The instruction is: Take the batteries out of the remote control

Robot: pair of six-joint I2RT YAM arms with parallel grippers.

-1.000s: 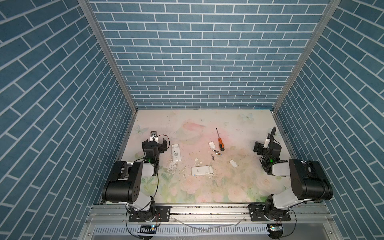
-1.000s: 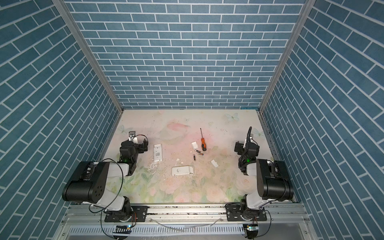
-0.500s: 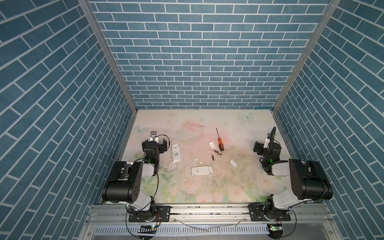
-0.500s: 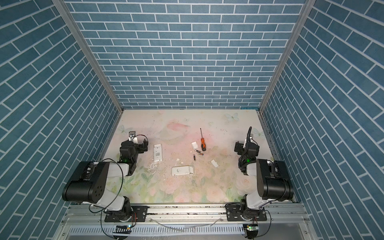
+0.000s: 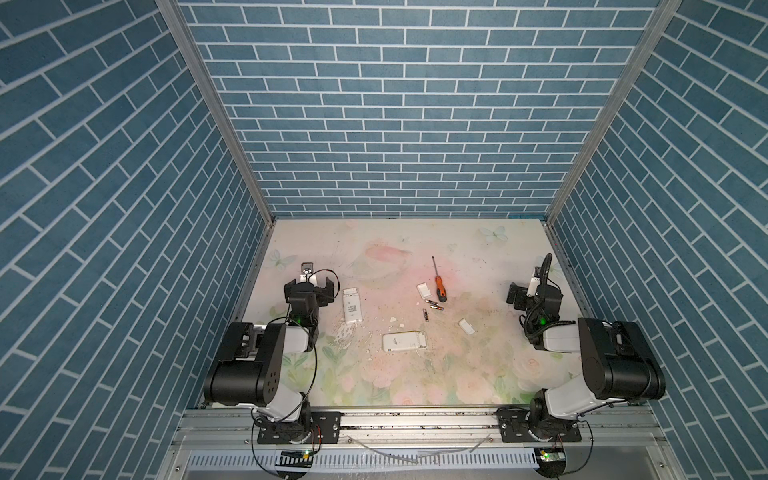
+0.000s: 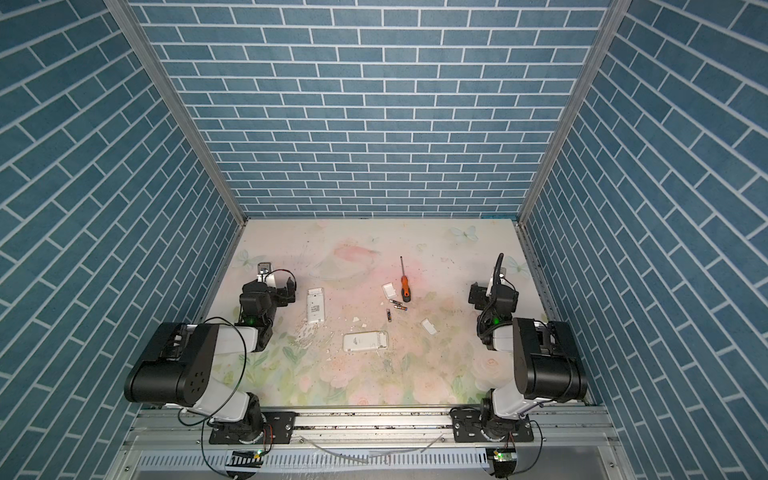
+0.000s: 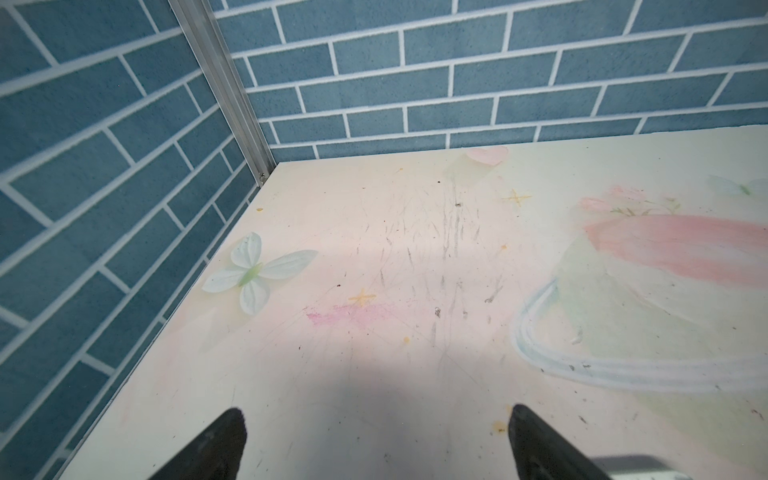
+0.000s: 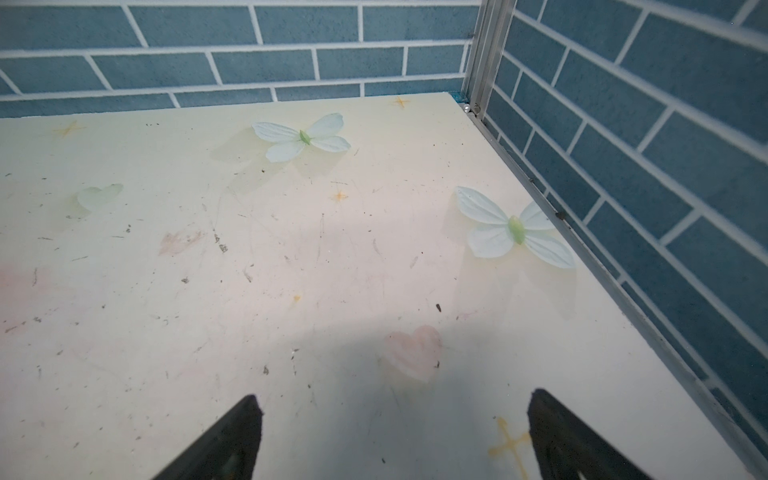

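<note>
Two white remote controls lie on the floral mat in both top views, one lengthwise [image 5: 351, 307] [image 6: 316, 307] beside my left gripper, the other crosswise [image 5: 405, 342] [image 6: 365, 342] nearer the front. Small dark batteries [image 5: 435, 306] [image 6: 398, 306] lie loose on the mat just below the screwdriver's handle, one more [image 5: 425, 314] a little closer. My left gripper [image 5: 309, 286] [image 7: 376, 440] stands open over bare mat at the left. At the right, my right gripper [image 5: 534, 296] [image 8: 395, 432] is open too. The left wrist view shows only the end of a remote, the right one no remote or battery.
An orange-handled screwdriver [image 5: 438, 286] lies mid-mat with a small white cover [image 5: 424, 289] beside it. A second cover [image 5: 466, 327] lies toward the right arm. White crumbs [image 5: 345, 332] are scattered between the remotes. Blue brick walls [image 7: 104, 166] close in three sides.
</note>
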